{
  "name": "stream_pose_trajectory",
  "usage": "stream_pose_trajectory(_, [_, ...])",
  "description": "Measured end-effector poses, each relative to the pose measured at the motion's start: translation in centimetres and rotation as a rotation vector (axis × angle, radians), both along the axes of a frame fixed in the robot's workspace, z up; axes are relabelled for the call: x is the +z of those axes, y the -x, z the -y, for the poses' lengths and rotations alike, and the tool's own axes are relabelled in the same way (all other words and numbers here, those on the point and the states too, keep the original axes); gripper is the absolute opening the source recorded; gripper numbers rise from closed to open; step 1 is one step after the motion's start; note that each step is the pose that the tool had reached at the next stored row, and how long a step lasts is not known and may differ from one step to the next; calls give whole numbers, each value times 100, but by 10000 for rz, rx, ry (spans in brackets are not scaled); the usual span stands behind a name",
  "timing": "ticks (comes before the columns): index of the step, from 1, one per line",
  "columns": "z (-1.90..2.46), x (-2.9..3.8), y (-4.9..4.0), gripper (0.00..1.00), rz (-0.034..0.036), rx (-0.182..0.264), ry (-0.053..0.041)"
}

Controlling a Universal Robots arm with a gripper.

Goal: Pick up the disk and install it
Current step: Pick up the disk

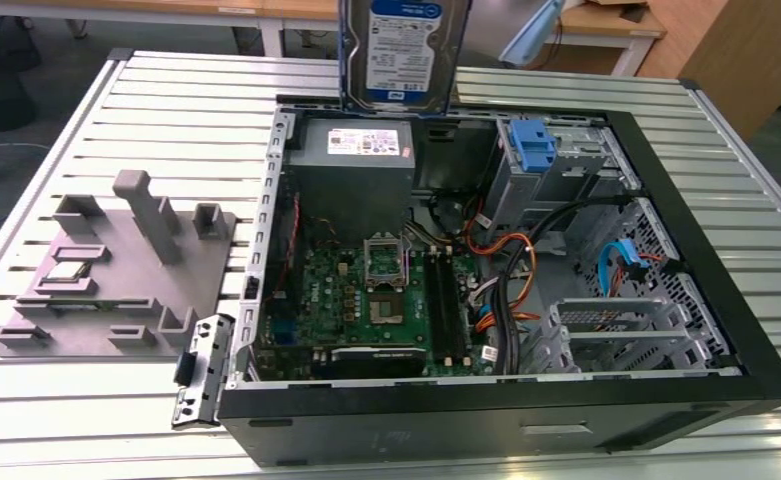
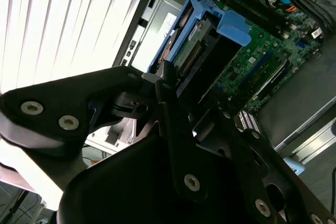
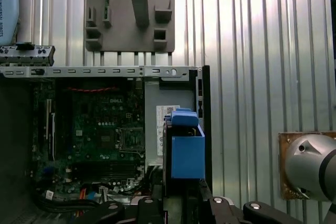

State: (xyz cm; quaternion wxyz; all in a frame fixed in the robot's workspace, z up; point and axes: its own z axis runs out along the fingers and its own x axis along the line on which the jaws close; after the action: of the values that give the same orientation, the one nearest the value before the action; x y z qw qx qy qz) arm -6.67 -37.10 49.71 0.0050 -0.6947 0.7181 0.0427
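Note:
The disk (image 1: 404, 50) hangs upright above the far edge of the open computer case (image 1: 710, 300), its white and blue label facing the exterior view. In both wrist views its blue side rail (image 2: 231, 24) (image 3: 187, 153) points down toward the case, over the power-supply corner. My gripper (image 2: 191, 95) (image 3: 181, 200) is shut on the disk, one black finger (image 2: 167, 85) on each flat side. The empty drive bay (image 1: 590, 150) is on the exterior view's right of the disk.
A grey power-supply box (image 1: 357, 150) with a white sticker sits under the disk. A blue latch (image 1: 533, 145) stands by the bay. Cables (image 1: 524, 250) cross the motherboard (image 1: 377, 300). A grey fixture plate (image 1: 123, 260) lies on the slatted table (image 1: 163, 90) beside the case.

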Motion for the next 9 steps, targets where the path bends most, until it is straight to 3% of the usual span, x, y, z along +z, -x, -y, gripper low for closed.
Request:
stream_pose_trajectory(5, [6, -4, -122, 35, 0, 0, 1])
stream_pose_trajectory(9, [49, -7, -184, 35, 0, -1, 0])
